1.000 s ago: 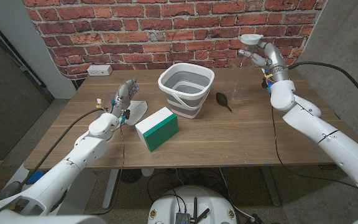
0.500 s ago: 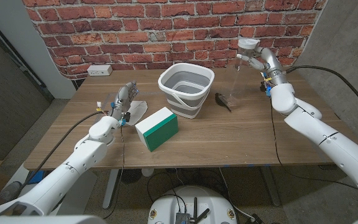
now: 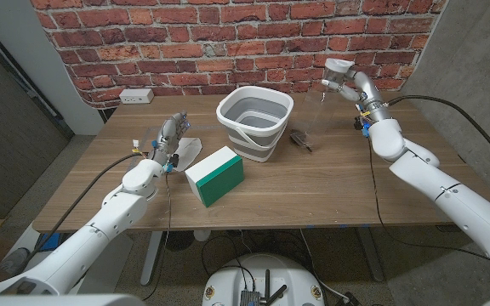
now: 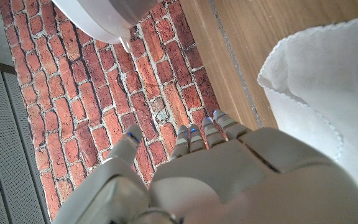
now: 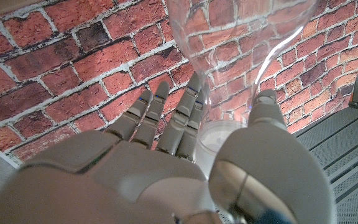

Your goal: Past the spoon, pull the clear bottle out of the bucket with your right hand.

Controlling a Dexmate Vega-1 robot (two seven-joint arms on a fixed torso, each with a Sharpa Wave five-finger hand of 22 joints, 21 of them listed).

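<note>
Wooden surface (image 3: 330,183) before a brick wall, carrying a handful of items.

A grey-and-white collapsible bucket (image 3: 255,121) stands toward the far middle. Just beside it on the robot's right lies a dark spoon (image 3: 301,140), apart from the bucket's wall. A green box with white faces (image 3: 215,175) sits nearer the front, left of the bucket. A white cloth (image 3: 188,151) lies left of the box, near the far-left part of the surface. A white power strip (image 3: 136,96) rests at the far left edge against the wall.
</note>
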